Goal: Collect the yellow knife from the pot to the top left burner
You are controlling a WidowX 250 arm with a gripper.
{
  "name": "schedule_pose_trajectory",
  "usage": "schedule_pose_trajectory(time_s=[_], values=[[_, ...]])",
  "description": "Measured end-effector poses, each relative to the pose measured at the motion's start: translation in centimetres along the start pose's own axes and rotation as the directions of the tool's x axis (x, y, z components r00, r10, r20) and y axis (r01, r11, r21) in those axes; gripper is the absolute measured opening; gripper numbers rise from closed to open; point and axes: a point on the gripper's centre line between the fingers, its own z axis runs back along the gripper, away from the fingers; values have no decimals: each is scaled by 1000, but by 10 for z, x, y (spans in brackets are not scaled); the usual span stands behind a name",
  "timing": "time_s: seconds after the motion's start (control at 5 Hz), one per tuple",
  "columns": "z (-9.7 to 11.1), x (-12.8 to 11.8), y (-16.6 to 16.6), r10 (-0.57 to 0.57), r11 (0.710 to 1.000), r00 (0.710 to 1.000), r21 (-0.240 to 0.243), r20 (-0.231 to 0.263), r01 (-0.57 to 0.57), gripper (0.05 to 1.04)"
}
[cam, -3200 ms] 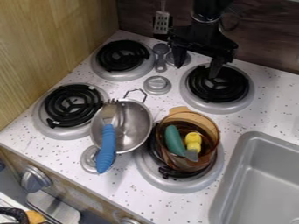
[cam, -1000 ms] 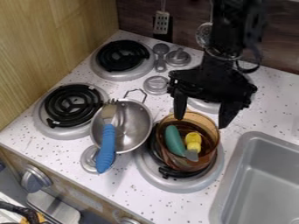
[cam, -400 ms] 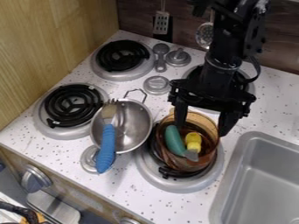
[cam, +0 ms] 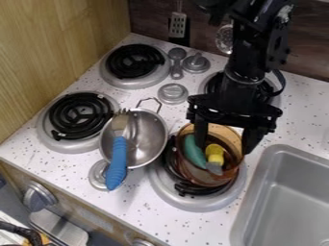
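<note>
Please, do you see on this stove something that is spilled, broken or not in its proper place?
I see no spill or damage. The metal pot looks out of place, beside the lower left burner and not centred on it. The fork lies across it, handle past the rim.

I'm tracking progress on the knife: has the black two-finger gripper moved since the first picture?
Yes: the gripper has come toward the camera, from around the black-coiled back right burner to the transparent amber pot.

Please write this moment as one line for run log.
gripper: open, at amber transparent pot | yellow-and-grey toy knife: inside pot | placement: not yet on top left black coil burner
</note>
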Motion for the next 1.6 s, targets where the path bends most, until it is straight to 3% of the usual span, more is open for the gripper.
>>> schedule_pose_trajectory(time_s=[0.4,0.8,1.2,1.4,1.6], values=[[-17,-4,8,11,999,1000,-35,-13,-11,999],[-24,-6,14,24,999,1000,-35,-16,-24,969],[-25,-8,16,52,998,998,-22,-29,-52,438],[-20,-9,18,56,998,998,-6,-33,-57,324],[-17,-10,18,75,997,997,13,-36,-74,323]])
